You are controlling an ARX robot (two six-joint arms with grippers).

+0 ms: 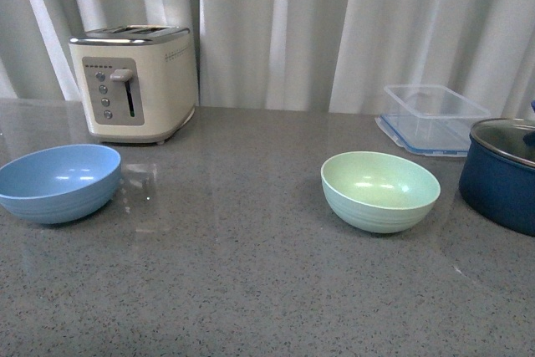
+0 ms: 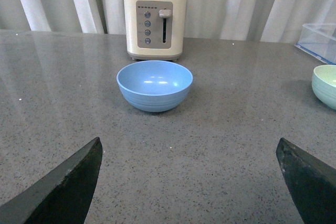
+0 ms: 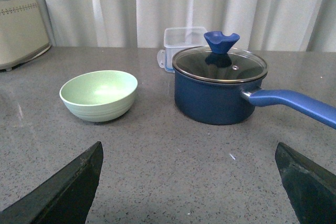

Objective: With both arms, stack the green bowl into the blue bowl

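The green bowl [image 1: 380, 190] stands upright and empty on the grey countertop, right of centre in the front view. It also shows in the right wrist view [image 3: 99, 94] and at the edge of the left wrist view [image 2: 325, 84]. The blue bowl [image 1: 57, 181] stands upright and empty at the far left, in front of the toaster; it is centred in the left wrist view [image 2: 154, 84]. Neither arm shows in the front view. My left gripper [image 2: 189, 153] is open and empty, well short of the blue bowl. My right gripper [image 3: 189, 156] is open and empty, short of the green bowl.
A cream toaster [image 1: 134, 81] stands at the back left. A clear lidded container [image 1: 430, 116] sits at the back right. A dark navy pot with a glass lid [image 3: 219, 84] and a long blue handle [image 3: 294, 104] stands right of the green bowl. White curtains hang behind.
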